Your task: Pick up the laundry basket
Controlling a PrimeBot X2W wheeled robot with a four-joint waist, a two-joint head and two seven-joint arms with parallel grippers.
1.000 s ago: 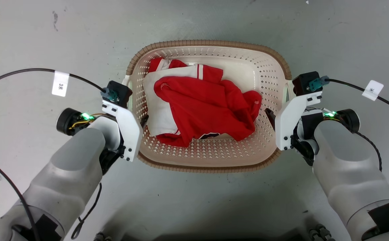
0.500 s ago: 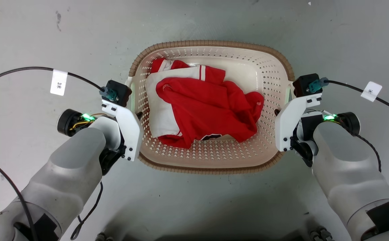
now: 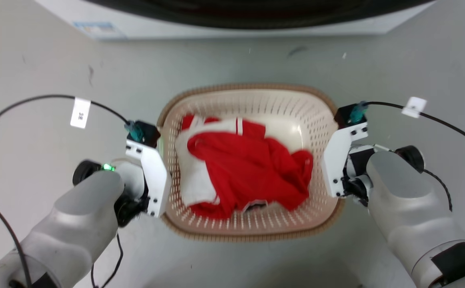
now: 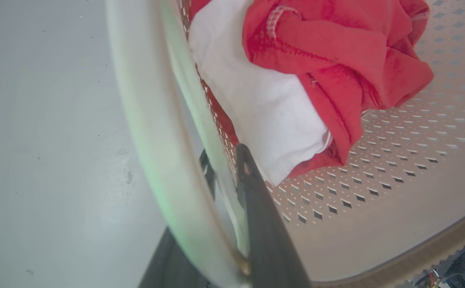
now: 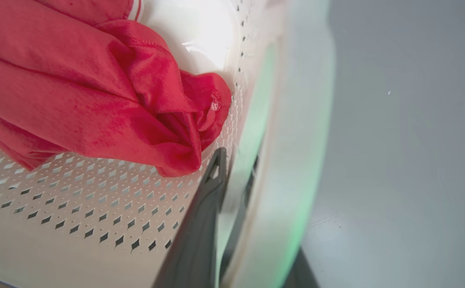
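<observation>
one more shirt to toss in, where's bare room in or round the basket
In the laundry basket, bare bottom shows at the far right corner, past the red and white clothes, and along the near wall. The floor between it and the washing machine is free. Crowded: both sides, where left tool and right tool clamp.

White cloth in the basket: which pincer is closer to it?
Left. The left pincer clamps the laundry basket wall beside the white cloth; the right pincer clamps the opposite wall.

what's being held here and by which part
The laundry basket, by its two side walls: left tool on the left wall, right tool on the right, one finger inside, one outside.
</observation>
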